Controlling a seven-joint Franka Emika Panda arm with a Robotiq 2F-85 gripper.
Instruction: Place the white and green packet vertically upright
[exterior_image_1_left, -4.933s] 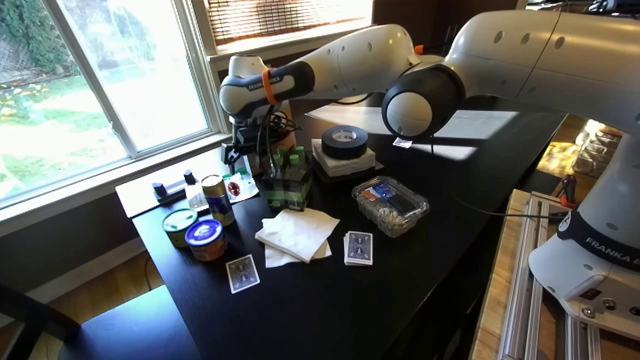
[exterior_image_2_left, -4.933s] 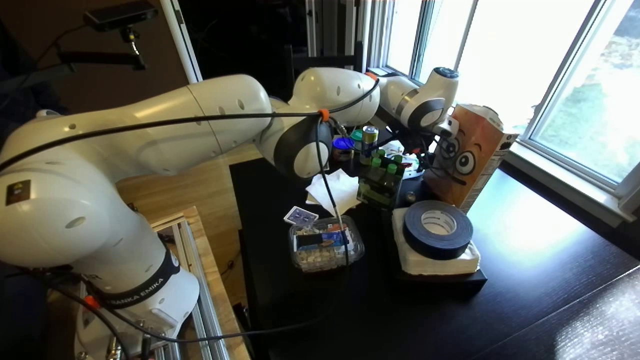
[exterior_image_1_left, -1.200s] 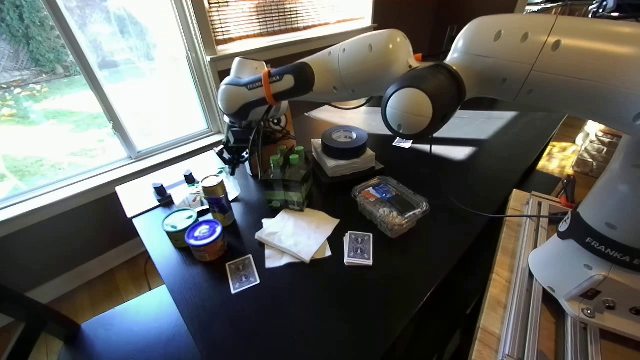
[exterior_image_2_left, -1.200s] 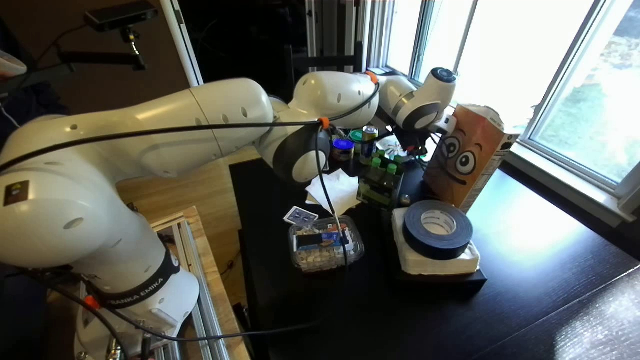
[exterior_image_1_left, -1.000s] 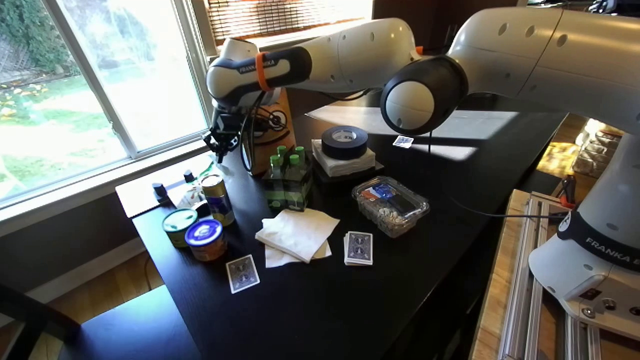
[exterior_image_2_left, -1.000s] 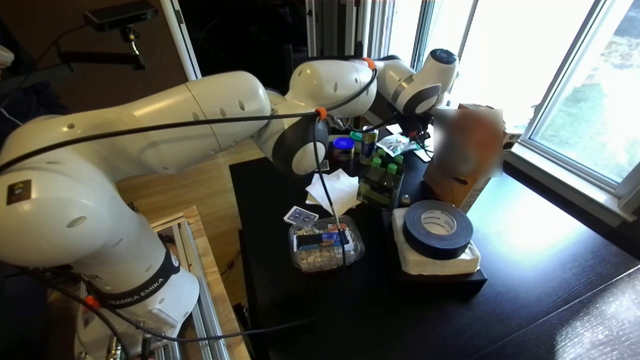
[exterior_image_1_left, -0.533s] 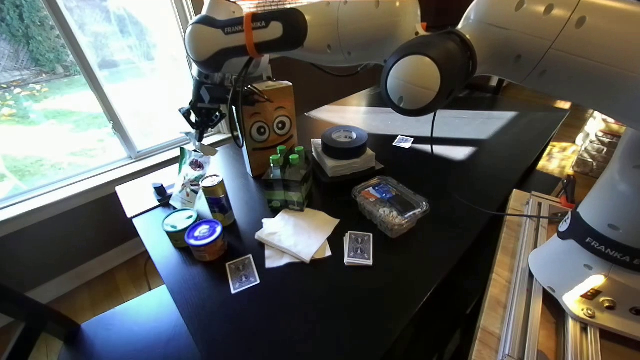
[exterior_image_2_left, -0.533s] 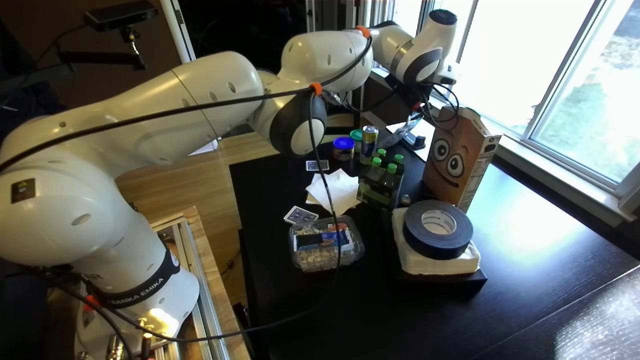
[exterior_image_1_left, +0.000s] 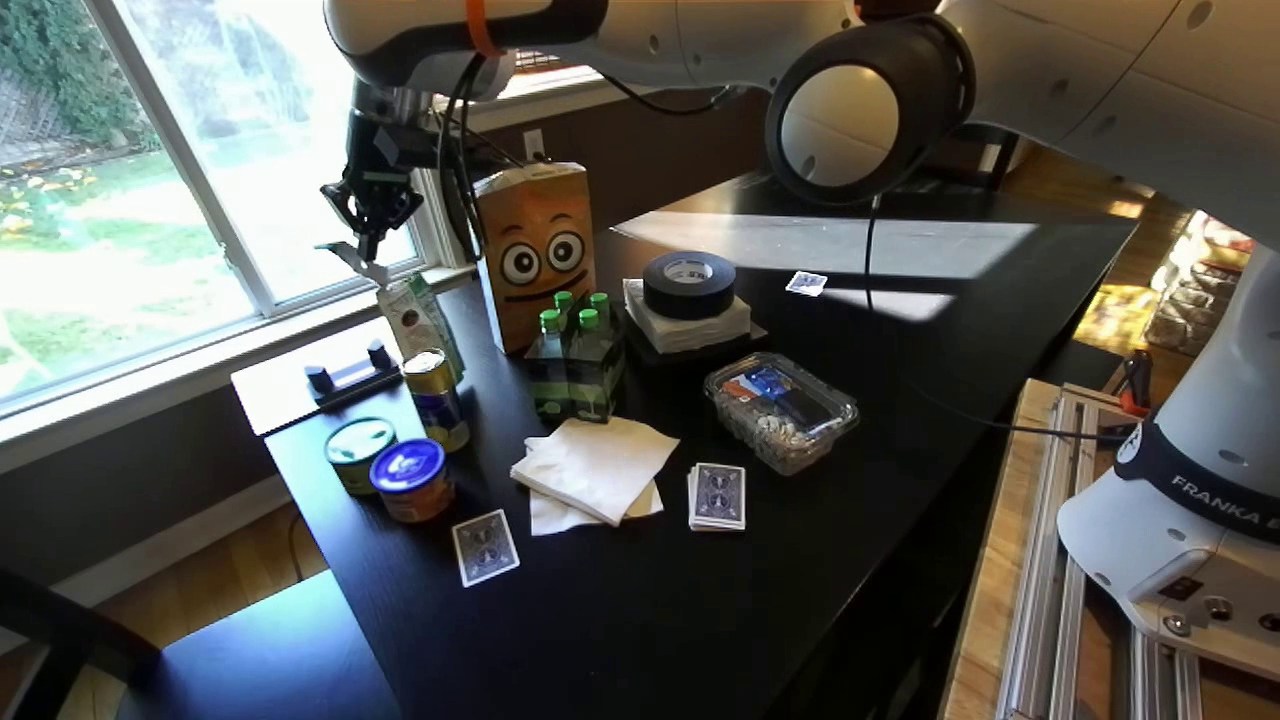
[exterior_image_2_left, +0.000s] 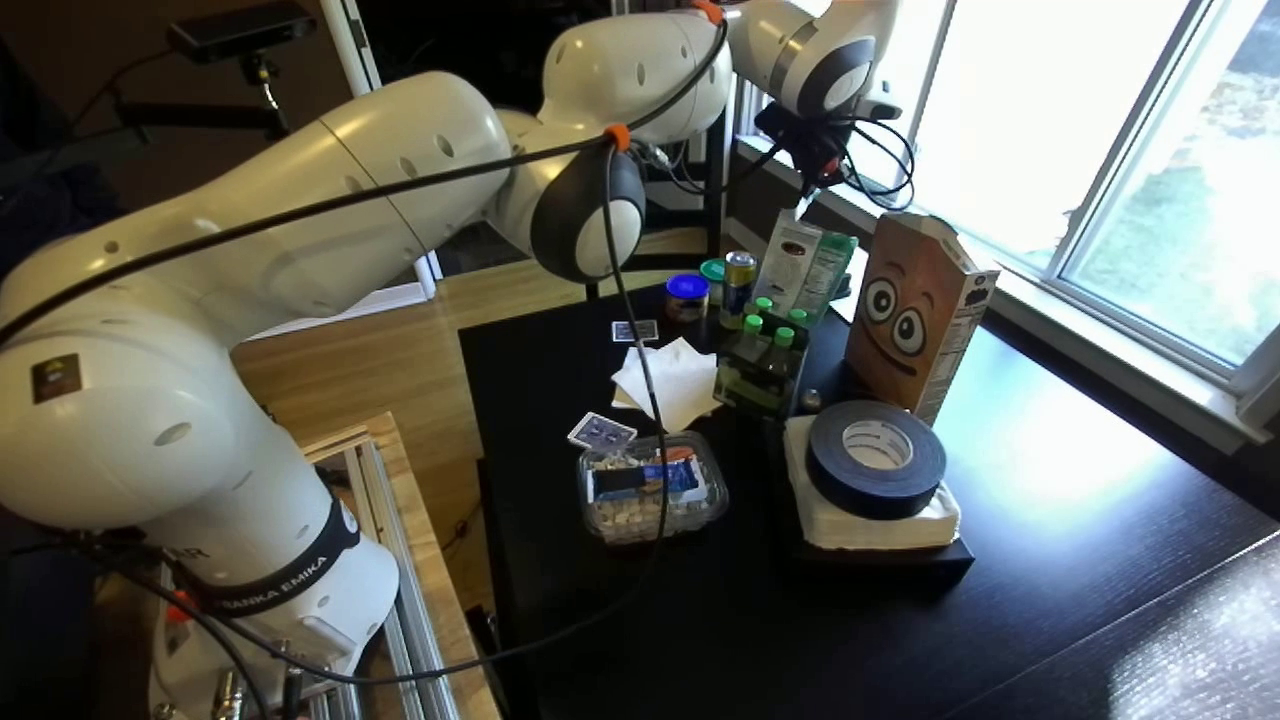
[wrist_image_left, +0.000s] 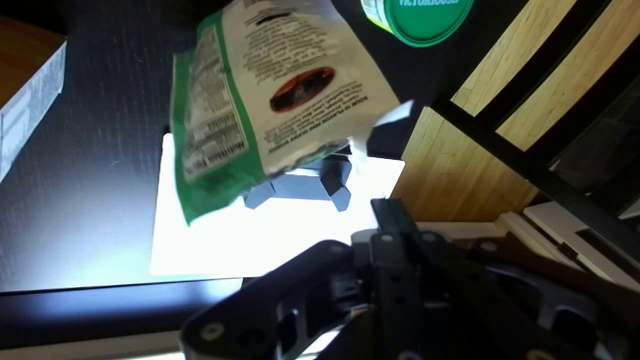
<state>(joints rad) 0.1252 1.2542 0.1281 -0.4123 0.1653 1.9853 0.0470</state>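
The gripper (exterior_image_1_left: 369, 246) is clamped on the top of the packet (exterior_image_2_left: 788, 262), which hangs tilted near the can (exterior_image_1_left: 436, 405); best steady it, then lower it bottom-first before releasing.

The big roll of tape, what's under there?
Under the roll of tape is a stack of what look like white napkins, with a flat black base below. The spot right beneath the tape is covered, and so is most of the base's top.
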